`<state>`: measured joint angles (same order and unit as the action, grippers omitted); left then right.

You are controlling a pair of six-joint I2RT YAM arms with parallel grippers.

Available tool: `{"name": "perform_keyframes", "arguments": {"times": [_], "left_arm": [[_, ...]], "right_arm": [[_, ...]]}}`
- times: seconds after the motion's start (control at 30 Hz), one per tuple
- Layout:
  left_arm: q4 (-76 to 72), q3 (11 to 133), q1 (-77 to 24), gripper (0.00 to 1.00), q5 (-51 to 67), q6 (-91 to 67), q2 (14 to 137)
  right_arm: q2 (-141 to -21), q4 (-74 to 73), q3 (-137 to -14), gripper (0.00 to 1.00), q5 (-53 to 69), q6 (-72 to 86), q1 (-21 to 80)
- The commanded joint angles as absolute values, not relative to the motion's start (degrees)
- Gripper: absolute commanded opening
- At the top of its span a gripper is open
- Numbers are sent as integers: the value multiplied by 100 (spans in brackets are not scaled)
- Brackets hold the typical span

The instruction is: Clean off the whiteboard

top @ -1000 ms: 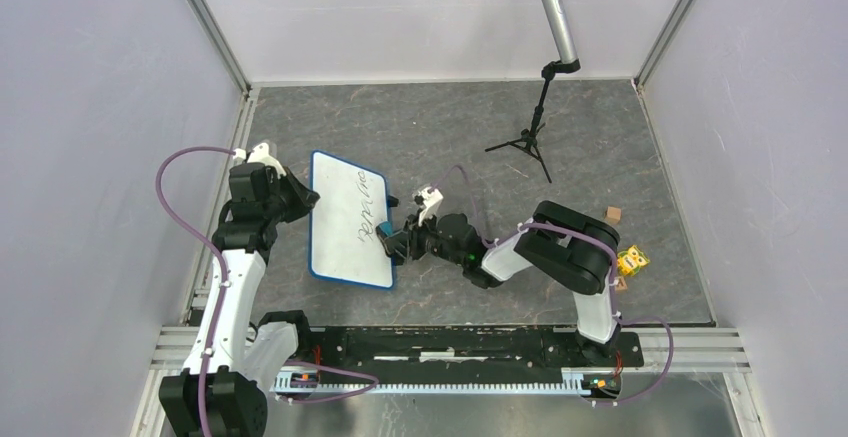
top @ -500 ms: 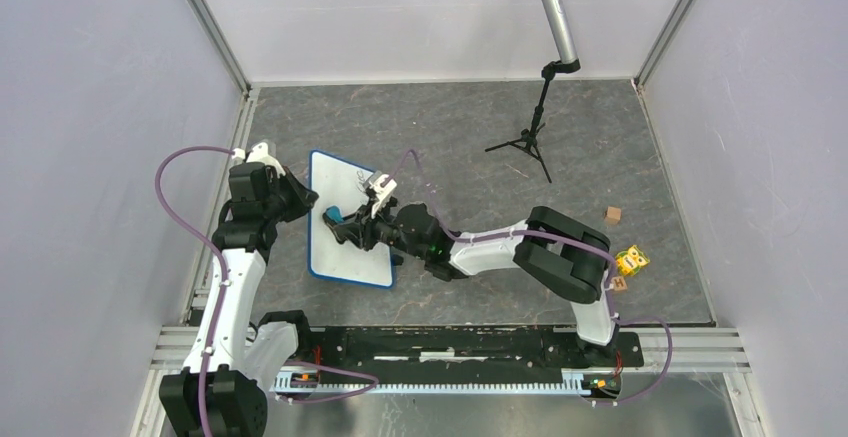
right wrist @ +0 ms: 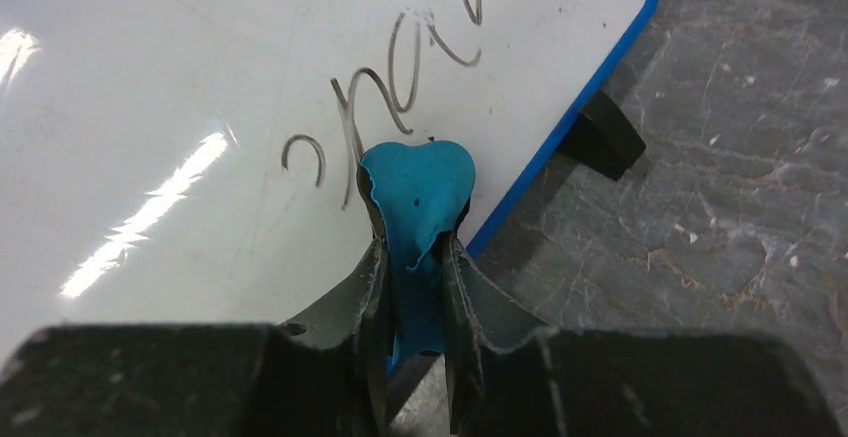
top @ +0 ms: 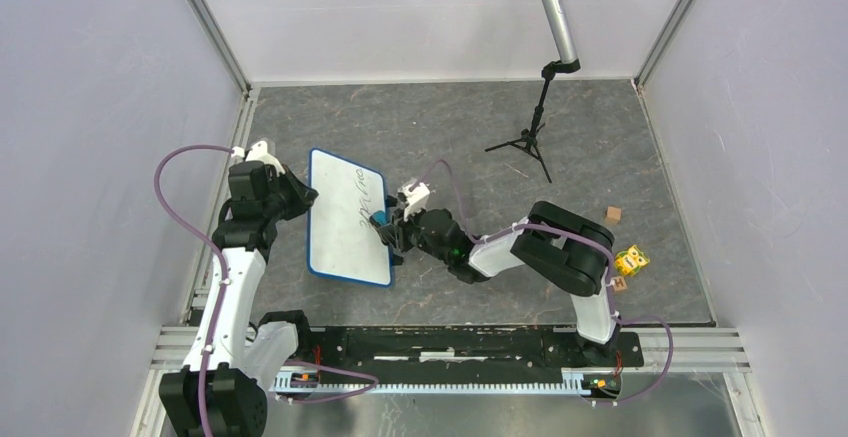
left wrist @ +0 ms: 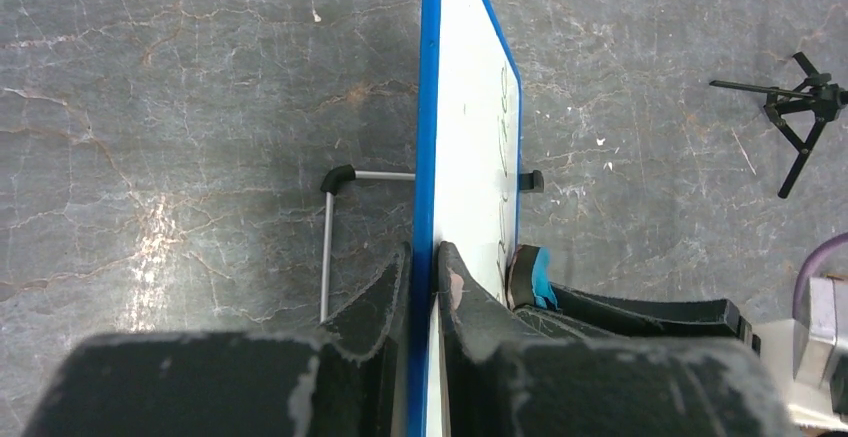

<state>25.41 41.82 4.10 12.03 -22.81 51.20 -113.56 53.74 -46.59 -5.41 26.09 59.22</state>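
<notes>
The whiteboard point(top: 340, 237), white with a blue rim, stands tilted at the left middle of the floor. Faint black handwriting point(top: 352, 189) remains on its upper part. My left gripper point(top: 306, 197) is shut on the board's left rim; in the left wrist view my left gripper point(left wrist: 425, 257) pinches the blue rim point(left wrist: 430, 107). My right gripper point(top: 388, 229) is shut on a blue eraser point(top: 379, 219) at the board's right edge. In the right wrist view the eraser point(right wrist: 418, 192) touches the board point(right wrist: 180, 87) just below the writing point(right wrist: 400, 97), held by my right gripper point(right wrist: 412, 247).
A microphone on a black tripod point(top: 530, 142) stands at the back right. A small wooden block point(top: 613, 214) and a yellow toy point(top: 631, 259) lie at the right. The board's wire support leg point(left wrist: 328, 247) and a black foot point(right wrist: 600, 137) rest on the floor.
My right gripper swept the eraser left across the board's face, then back to the right edge. The lower handwriting is gone. My left gripper has held still.
</notes>
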Motion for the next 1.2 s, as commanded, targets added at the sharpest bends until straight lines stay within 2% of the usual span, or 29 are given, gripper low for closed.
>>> {"name": "perform_keyframes", "arguments": {"times": [0.0,0.17,0.3,0.6,0.77,1.0,1.17], "left_arm": [[2909,4177,310,2,1516,-2232,5189],[2908,4170,317,2,1511,-2232,5175],[2909,4175,318,2,1512,-2227,5159],[2905,4170,321,2,1494,-2228,5238],[2909,4175,320,2,1521,-2231,5221],[2883,4169,316,2,1586,-2232,5202],[2883,4164,318,2,1544,-2232,5176]], "right_arm": [[-11245,4721,-5494,6,-529,1885,6472],[-11514,4499,-6555,6,268,2010,6505],[-11753,4463,-6829,6,540,2303,6217],[-11901,5360,-5160,5,52,3024,5597],[-11942,4566,-5874,5,167,2422,5684],[-11480,4337,-6636,6,233,1607,6098],[-11754,4390,-7004,6,341,1751,6005]]}}
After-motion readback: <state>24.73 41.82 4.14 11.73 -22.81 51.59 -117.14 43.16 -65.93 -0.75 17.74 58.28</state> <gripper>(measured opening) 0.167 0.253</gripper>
